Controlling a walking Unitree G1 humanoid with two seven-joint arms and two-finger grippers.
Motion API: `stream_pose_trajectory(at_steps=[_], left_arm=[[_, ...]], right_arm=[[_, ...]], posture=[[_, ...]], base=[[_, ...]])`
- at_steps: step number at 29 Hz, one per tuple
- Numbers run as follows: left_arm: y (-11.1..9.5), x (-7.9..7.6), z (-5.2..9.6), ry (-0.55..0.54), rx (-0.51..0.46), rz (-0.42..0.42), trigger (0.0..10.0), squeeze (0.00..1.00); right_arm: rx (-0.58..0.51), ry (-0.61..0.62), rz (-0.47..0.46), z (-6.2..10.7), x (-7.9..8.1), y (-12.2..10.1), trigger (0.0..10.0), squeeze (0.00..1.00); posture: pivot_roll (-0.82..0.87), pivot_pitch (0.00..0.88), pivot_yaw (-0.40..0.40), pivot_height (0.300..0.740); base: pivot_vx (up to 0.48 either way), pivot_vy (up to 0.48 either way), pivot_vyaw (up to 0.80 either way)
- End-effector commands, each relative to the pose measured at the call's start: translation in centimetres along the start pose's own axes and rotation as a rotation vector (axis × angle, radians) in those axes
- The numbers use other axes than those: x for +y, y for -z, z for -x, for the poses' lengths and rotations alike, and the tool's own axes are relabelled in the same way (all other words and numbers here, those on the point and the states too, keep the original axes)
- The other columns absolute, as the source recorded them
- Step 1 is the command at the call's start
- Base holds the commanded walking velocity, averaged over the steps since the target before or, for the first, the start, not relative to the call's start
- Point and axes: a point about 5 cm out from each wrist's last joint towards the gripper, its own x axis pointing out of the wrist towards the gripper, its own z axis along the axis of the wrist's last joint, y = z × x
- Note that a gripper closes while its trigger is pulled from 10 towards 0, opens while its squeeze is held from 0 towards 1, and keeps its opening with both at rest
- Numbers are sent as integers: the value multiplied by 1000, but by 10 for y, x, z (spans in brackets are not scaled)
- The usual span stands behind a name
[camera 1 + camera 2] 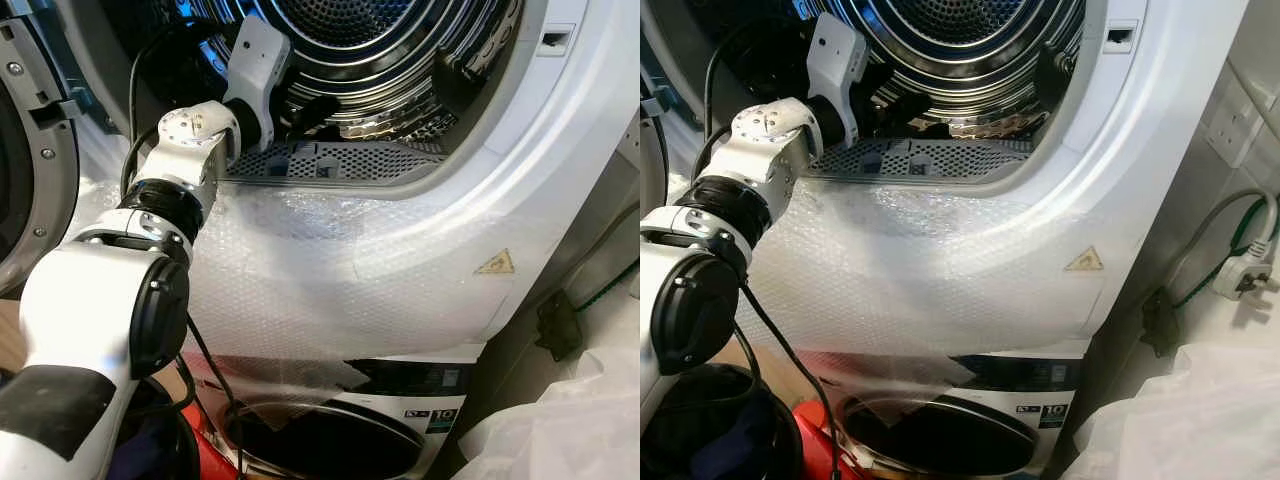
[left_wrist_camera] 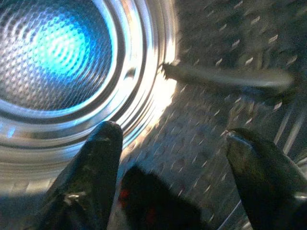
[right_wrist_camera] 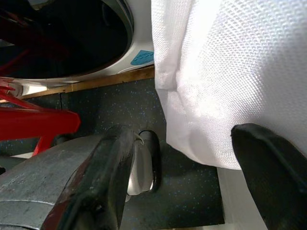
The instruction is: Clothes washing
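My left arm reaches into the upper machine's open steel drum [image 1: 390, 50], and its wrist [image 1: 255, 75] is past the door rim. In the left wrist view the left gripper [image 2: 170, 132] is open inside the drum, with bare patterned metal between its fingers. A dark lump with red flecks [image 2: 144, 201], apparently cloth, lies low on the drum wall just below the fingers. The right gripper [image 3: 182, 134] hangs open near the floor. White mesh fabric [image 3: 230, 72] hangs beyond its fingers, and I cannot tell whether it touches them.
Bubble wrap [image 1: 330, 270] covers the machine's front below the perforated filter strip [image 1: 330, 160]. A second machine's round door [image 1: 330, 440] sits underneath. A white bag [image 1: 570, 420] lies at lower right, with a plug and cable [image 1: 1240, 275] on the right wall. A red object [image 1: 820, 440] and a dark tub [image 1: 710, 430] stand at lower left.
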Motion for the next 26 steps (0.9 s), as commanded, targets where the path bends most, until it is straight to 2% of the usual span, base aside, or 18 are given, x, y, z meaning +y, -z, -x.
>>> stream_pose_trajectory(at_steps=[1, 2, 3, 4, 6, 8, 11, 13, 14, 16, 18, 19, 21, 22, 23, 24, 26], left_arm=[[-16, -9, -5, 112, -103, -39, 10000, 0], [-17, -12, -5, 140, -123, -38, 10000, 0], [-20, -19, -5, 210, -188, -44, 10000, 0], [-20, -19, -5, 210, -188, -44, 10000, 0], [-25, -23, -3, 261, -259, -54, 10000, 0], [-32, -25, 0, 272, -329, -103, 10000, 0], [-44, -26, 5, 238, -414, -212, 10000, 0], [-57, -24, 15, 157, -489, -263, 10000, 0], [-57, -24, 15, 157, -489, -263, 10000, 0], [-62, -23, 26, 97, -516, -299, 10000, 0], [-59, -29, 43, 65, -535, -289, 10000, 0], [-55, -35, 50, 58, -529, -218, 10000, 0], [-51, -51, 57, 117, -520, -144, 10000, 0], [-51, -51, 57, 117, -520, -144, 10000, 0], [-49, -64, 65, 173, -509, -91, 10000, 0], [-48, -70, 68, 196, -502, -65, 10000, 0], [-46, -82, 79, 224, -472, -67, 10000, 0]], right_arm=[[14, -4, -11, -1, 5, 3, 10000, 0], [15, -4, -11, -1, 6, 2, 10000, 0], [19, -13, -9, -2, 10, 2, 10000, 0], [19, -13, -9, -2, 10, 2, 10000, 0], [19, -27, -8, -5, 16, -2, 10000, 0], [15, -49, -1, -8, 23, -7, 10000, 0], [14, -73, 5, -13, 34, -15, 10000, 0], [26, -116, 33, -17, 51, -21, 10000, 0], [26, -116, 33, -17, 51, -21, 10000, 0], [28, -149, 51, -20, 64, -27, 10000, 0], [20, -168, 44, -22, 77, -35, 10000, 0], [17, -180, 43, -24, 84, -38, 10000, 0], [19, -197, 53, -24, 90, -41, 10000, 0], [19, -197, 53, -24, 90, -41, 10000, 0], [23, -211, 68, -25, 96, -43, 10000, 0], [25, -218, 75, -25, 98, -44, 10000, 0], [24, -233, 91, -26, 103, -47, 10000, 0]], posture=[[-241, 17, 66, 740], [-241, 17, 66, 740], [-231, 11, 64, 740], [-231, 11, 64, 740], [-206, 0, 64, 740], [-174, 0, 55, 740], [-122, 0, 59, 740], [-53, 0, 72, 740], [-53, 0, 72, 740], [-12, 0, 78, 740], [5, 0, 85, 740], [32, 0, 87, 740], [71, 0, 81, 740], [71, 0, 81, 740], [96, 0, 76, 740], [96, 0, 76, 740], [121, 0, 72, 740]], base=[[0, 0, 0], [0, 0, 0], [0, 0, 0], [0, 0, 0], [0, 0, 0], [0, 0, 0], [0, 0, 0], [0, 0, 0], [0, 0, 0], [0, 0, 0], [0, 0, 0], [0, 0, 0], [0, 0, 0], [0, 0, 0], [0, 0, 0], [0, 0, 0], [0, 0, 0]])
